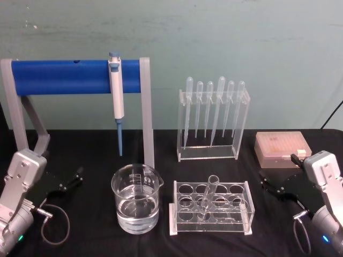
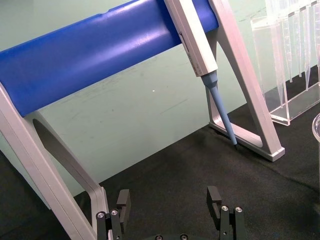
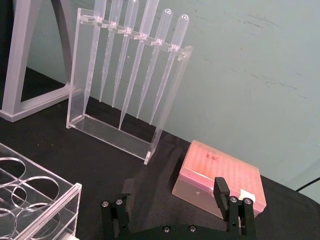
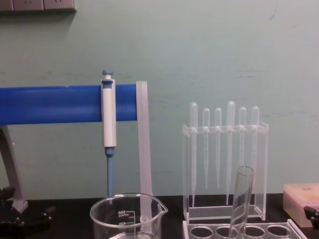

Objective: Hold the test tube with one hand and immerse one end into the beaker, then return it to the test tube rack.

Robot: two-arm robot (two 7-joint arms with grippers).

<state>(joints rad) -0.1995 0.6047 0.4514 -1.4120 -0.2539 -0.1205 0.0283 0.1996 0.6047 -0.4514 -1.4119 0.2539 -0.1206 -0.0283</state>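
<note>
One black cloth-covered surface (image 1: 96,150) carries everything. One stand (image 1: 64,76), a round blue bar on flat grey legs, is along the back edge toward the left corner, and one blue-and-white pipettor (image 1: 116,91) hangs from it. One clear plastic pipette rack (image 1: 242,128) is at the back near the middle and holds six thin frosted pipettes (image 1: 221,107) with bulb tops.

One clear tube rack (image 1: 246,206) with two rows of round holes sits near the front edge, a little right of the middle. The one test tube (image 1: 209,195), clear glass with an open rim, stands tilted in it. One wide glass beaker (image 1: 135,201) with a spout is just beside the rack on its left, partly filled with clear liquid. One pink lidded box (image 1: 282,150) lies toward the right edge.

There are two black grippers. The left gripper (image 2: 169,200) is by the left front corner and the right gripper (image 3: 172,192) by the right front corner. Both have the fingers wide apart, holding and touching nothing.
</note>
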